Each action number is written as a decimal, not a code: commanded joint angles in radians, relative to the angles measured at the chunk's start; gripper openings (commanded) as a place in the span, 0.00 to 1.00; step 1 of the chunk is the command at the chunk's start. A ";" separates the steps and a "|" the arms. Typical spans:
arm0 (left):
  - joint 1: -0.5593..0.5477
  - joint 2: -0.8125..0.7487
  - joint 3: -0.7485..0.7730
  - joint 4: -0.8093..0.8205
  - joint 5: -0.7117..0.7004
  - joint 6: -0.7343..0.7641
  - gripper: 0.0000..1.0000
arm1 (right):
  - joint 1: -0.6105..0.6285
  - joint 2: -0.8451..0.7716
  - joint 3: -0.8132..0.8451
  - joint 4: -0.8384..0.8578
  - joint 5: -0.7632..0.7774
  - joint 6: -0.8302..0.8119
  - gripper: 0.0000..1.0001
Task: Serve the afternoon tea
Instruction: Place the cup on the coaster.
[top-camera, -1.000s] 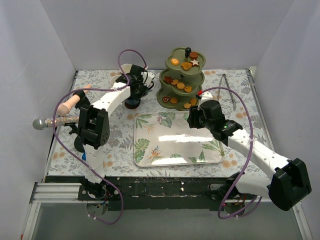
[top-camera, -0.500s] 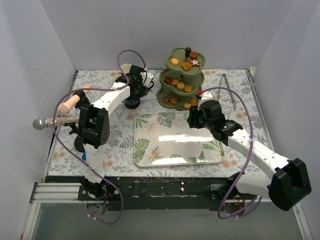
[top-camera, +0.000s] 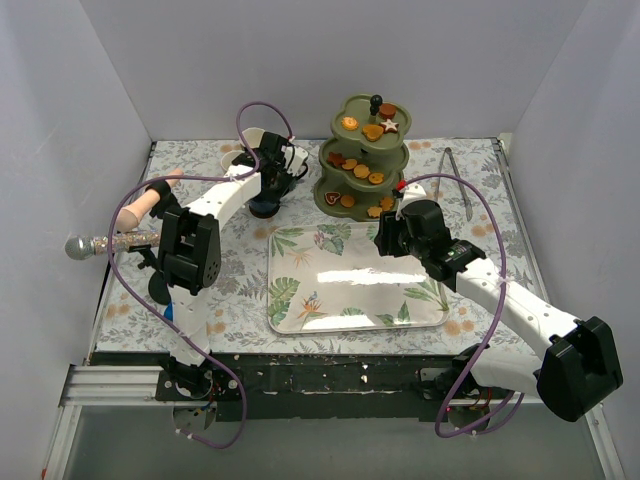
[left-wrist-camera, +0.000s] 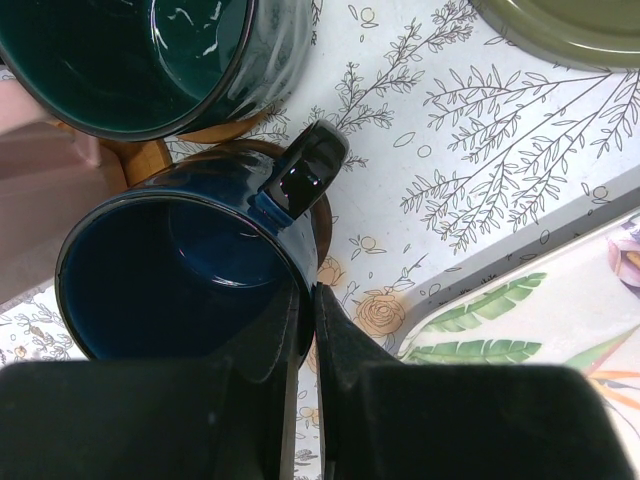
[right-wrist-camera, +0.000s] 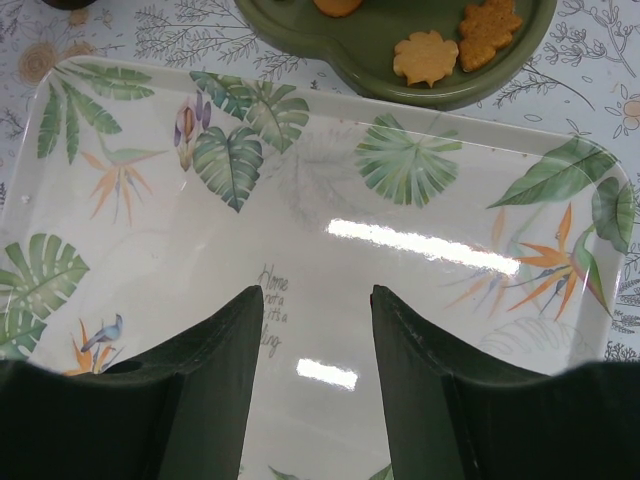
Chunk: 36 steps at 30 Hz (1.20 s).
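My left gripper (left-wrist-camera: 305, 292) is shut on the wall of the blue mug (left-wrist-camera: 180, 262), one finger inside and one outside, beside its handle (left-wrist-camera: 305, 172). The mug is over a brown coaster (left-wrist-camera: 322, 222). In the top view that gripper (top-camera: 272, 183) and mug (top-camera: 264, 207) are at the back left. The green mug (left-wrist-camera: 150, 50) stands just behind on another coaster (left-wrist-camera: 150, 160). The olive three-tier stand (top-camera: 345, 215) holds orange and brown biscuits (top-camera: 361, 171). My right gripper (right-wrist-camera: 320, 300) is open and empty over the leaf-print tray (right-wrist-camera: 130, 250); it also shows in the top view (top-camera: 385, 238).
The tray (top-camera: 300, 310) lies in front of the stand. The stand's lowest tier (right-wrist-camera: 400, 88) with biscuits (right-wrist-camera: 425, 57) is just beyond the tray's far edge. Metal tongs (top-camera: 457, 180) lie at the back right. A glittery microphone (top-camera: 110, 240) lies at the left edge. A white mug (top-camera: 233, 158) is at the back left.
The left arm has shifted very slightly with its gripper still on the blue mug. The right arm has not moved.
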 joint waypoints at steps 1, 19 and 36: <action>0.007 -0.020 0.037 0.022 -0.009 0.012 0.00 | -0.004 -0.010 0.023 0.021 -0.012 0.012 0.56; 0.007 -0.005 0.062 0.031 -0.056 -0.005 0.26 | -0.004 -0.012 0.020 0.023 -0.024 0.016 0.55; 0.007 -0.159 0.083 0.080 0.023 -0.069 0.73 | -0.025 -0.064 0.057 0.007 0.013 -0.024 0.57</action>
